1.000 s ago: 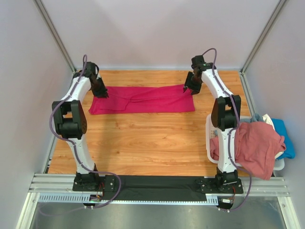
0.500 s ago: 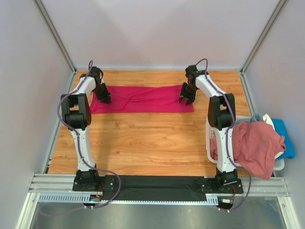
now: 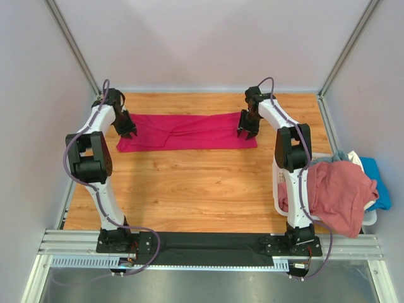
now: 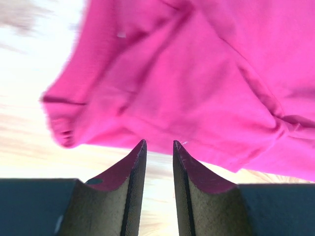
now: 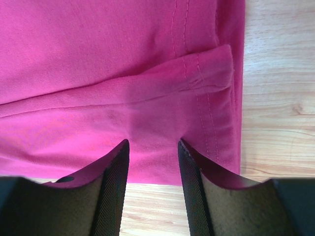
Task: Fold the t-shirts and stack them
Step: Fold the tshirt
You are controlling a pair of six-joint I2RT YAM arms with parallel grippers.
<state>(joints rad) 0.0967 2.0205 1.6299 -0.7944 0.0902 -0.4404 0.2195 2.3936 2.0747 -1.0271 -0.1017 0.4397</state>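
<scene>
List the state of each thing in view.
Red shirt, folded into a long strip, lying flat.
Left claw, open, empty, at the shirt's left end.
Right claw, open, empty, over the shirt's right end.
Pink shirt, crumpled, draped over the basket.

Top camera looks down from behind; wrist cameras face the shirt (image 3: pixel 189 131) closely.

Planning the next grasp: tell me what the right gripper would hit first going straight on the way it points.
The magenta t-shirt, near its edge: the right gripper points at it, fingers open. Depth unclear.
</scene>
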